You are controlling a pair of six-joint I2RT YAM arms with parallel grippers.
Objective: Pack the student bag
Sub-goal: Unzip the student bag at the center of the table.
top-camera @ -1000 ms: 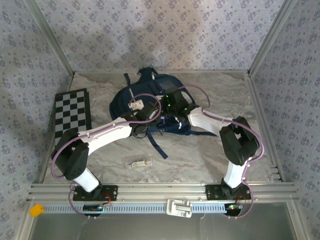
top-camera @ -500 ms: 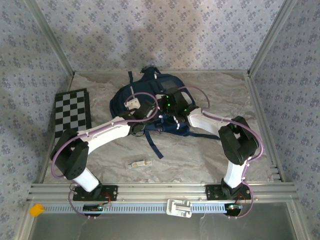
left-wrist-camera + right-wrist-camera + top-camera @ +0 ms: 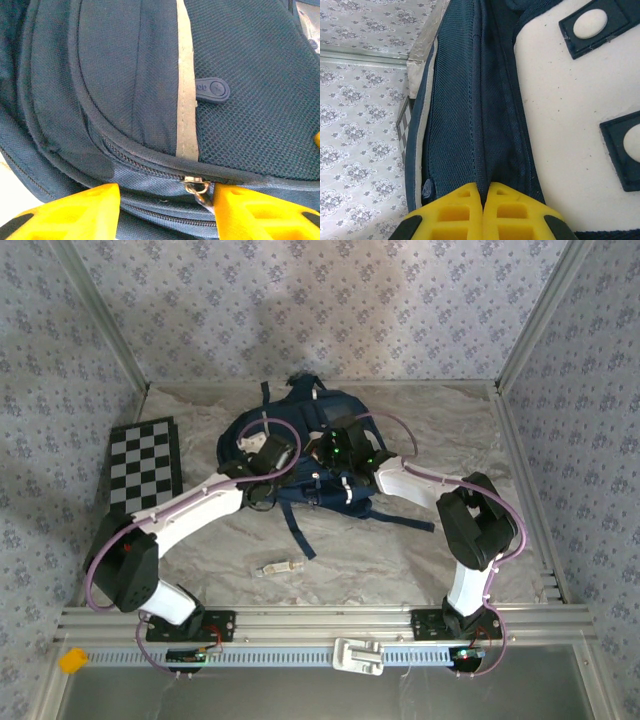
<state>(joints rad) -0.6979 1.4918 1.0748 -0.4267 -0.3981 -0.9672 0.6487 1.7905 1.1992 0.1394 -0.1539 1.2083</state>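
A black-and-white checkerboard (image 3: 145,462) lies flat at the left edge of the marbled table (image 3: 420,550), well apart from the student bag (image 3: 300,418). The bag sits at the middle of the table toward the back wall, one dark strap (image 3: 297,530) trailing toward the near edge. A small pale object (image 3: 281,566) rests on the table in front of the bag, clear of both arms.

From the left, the left arm (image 3: 190,512) stretches across to the bag's left side. Its wrist camera shows the left gripper (image 3: 166,200) with its yellow fingers (image 3: 75,210) standing apart over navy fabric. A metal zipper pull (image 3: 196,186) hangs in the gap between them, close against the right-hand finger. Above it a pale stripe (image 3: 186,100) runs up the bag's front, and a small round navy tab (image 3: 212,90) sits just beside the stripe on a mesh panel.

To the right, the right arm (image 3: 470,525) bends in to the bag's other side. Seen from its wrist, the right gripper (image 3: 482,197) has its fingers pressed together on a thin ridge of the bag's navy fabric. A white patch (image 3: 560,115) with dark blue tabs lies just to the right of that ridge.
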